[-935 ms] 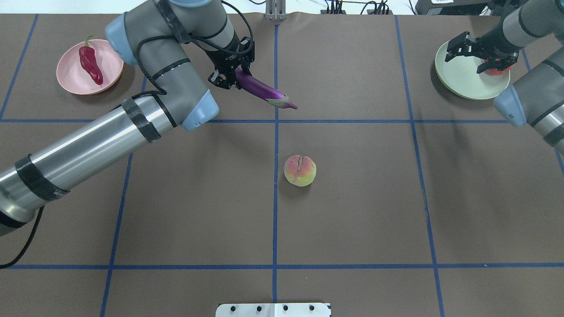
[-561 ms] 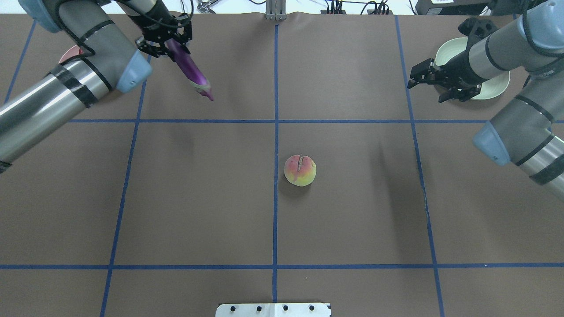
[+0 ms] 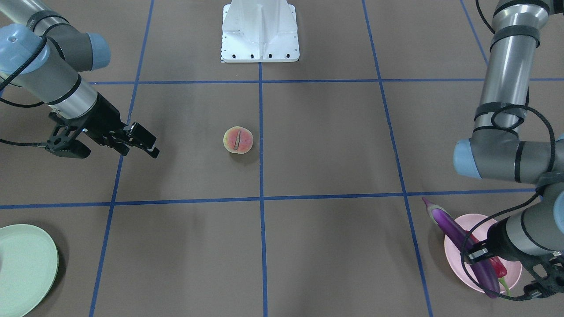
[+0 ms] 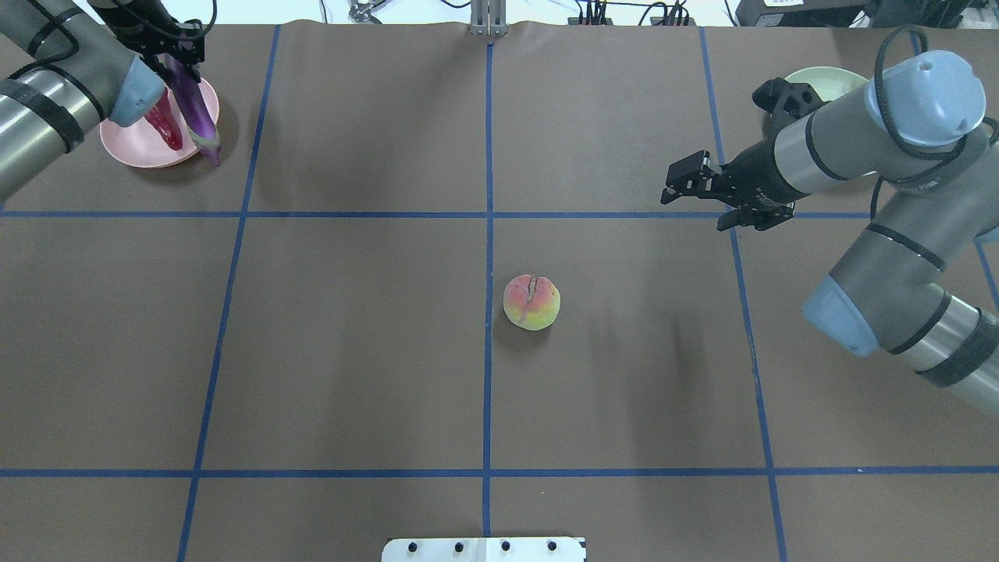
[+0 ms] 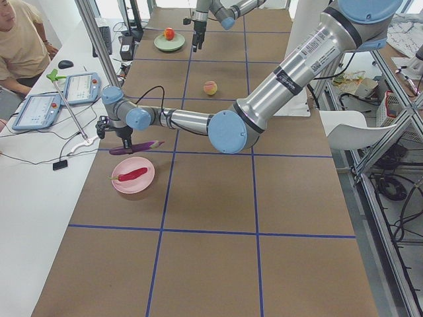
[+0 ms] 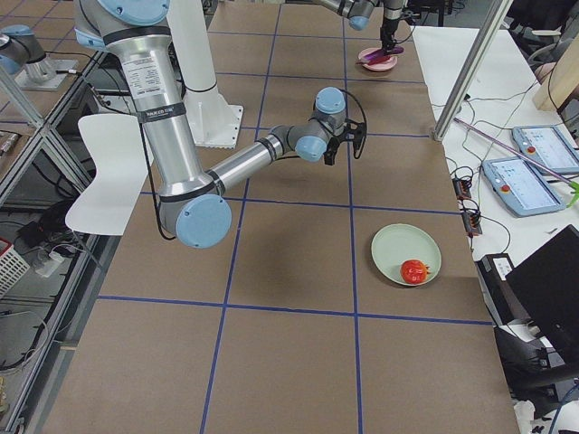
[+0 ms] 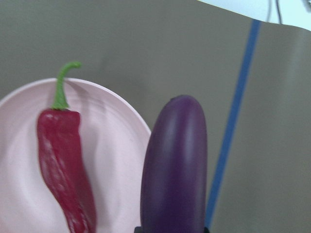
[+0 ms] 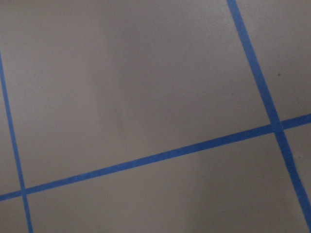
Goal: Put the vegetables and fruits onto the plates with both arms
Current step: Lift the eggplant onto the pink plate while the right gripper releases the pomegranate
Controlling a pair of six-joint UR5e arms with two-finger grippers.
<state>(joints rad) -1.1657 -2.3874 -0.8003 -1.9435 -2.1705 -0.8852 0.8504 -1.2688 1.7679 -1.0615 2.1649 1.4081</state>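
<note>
My left gripper [image 4: 170, 48] is shut on the thick end of the purple eggplant [image 4: 192, 105], which hangs tilted over the inner rim of the pink plate [image 4: 129, 144]. The red chili [image 4: 164, 129] lies in that plate. In the left wrist view the eggplant [image 7: 175, 165] is beside the chili [image 7: 63, 155]. My right gripper [image 4: 692, 209] is open and empty, above the table right of centre. The peach [image 4: 531, 302] sits on the table near the middle. The pomegranate [image 6: 414, 270] lies on the green plate [image 6: 398, 240].
The white base block [image 4: 484, 549] is at the near edge. My right arm hides most of the green plate [image 4: 827, 76] in the overhead view. Blue tape lines cross the brown table. An operator and tablets are beyond the far edge.
My left arm swung the eggplant left, from near the centre line to over the pink plate. My right gripper left the pomegranate on the green plate and moved away toward the middle.
</note>
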